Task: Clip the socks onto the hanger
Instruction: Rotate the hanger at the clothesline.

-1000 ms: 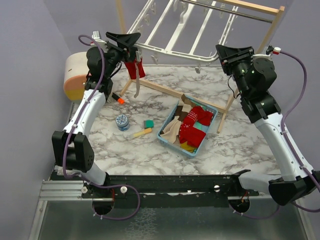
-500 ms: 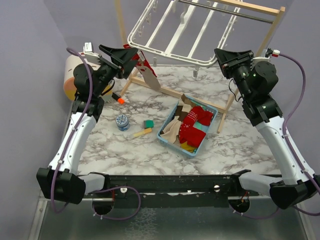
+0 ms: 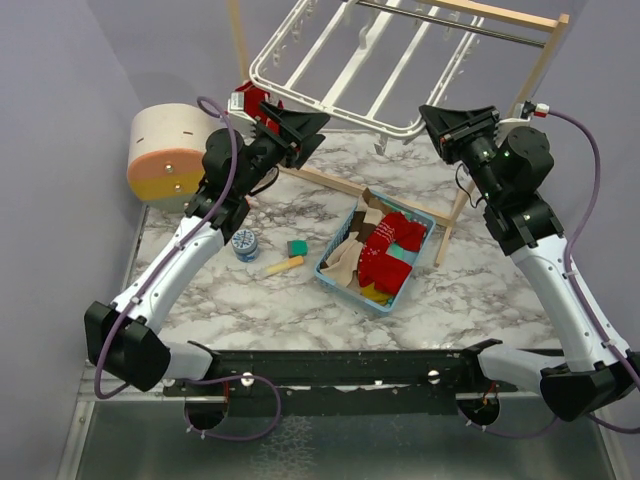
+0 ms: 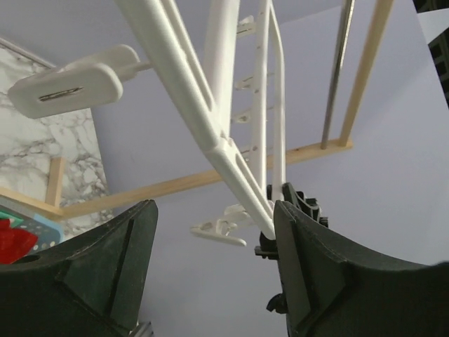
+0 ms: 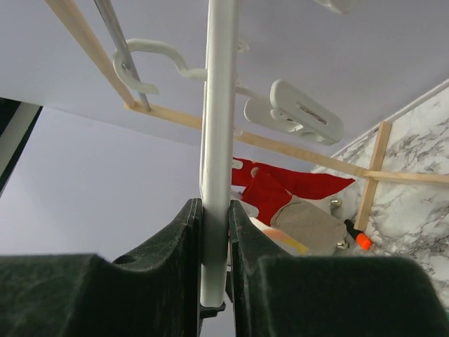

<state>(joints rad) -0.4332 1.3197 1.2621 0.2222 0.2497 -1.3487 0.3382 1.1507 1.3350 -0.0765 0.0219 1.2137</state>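
White plastic filled the top of the overhead view: the hanger (image 3: 345, 70) hung tilted from the stand (image 3: 500, 12), its near edge high over the table (image 3: 250, 300). Right gripper (image 3: 440, 118) sat at that edge's right corner, and the wrist view settled it: both fingers (image 5: 179, 246) pressed flat against a white bar, clamped on the hanger, only a narrow gap between them. Left gripper (image 3: 305, 125) was up near the middle of the same edge, and its own camera showed the fingers (image 4: 112, 267) wide apart, a hanger bar running down between them. Nothing gripped there. A clip (image 4: 66, 84) dangled at the upper left of that view. A red sock (image 3: 244, 95) showed at the hanger's left corner, just behind the left gripper. Whether a clip had hold of it, I could not tell. The socks (image 3: 390, 250), red ones on top of beige, lay heaped in the basket (image 3: 350, 292) at centre right of the table, lower in the frame than the hanger.
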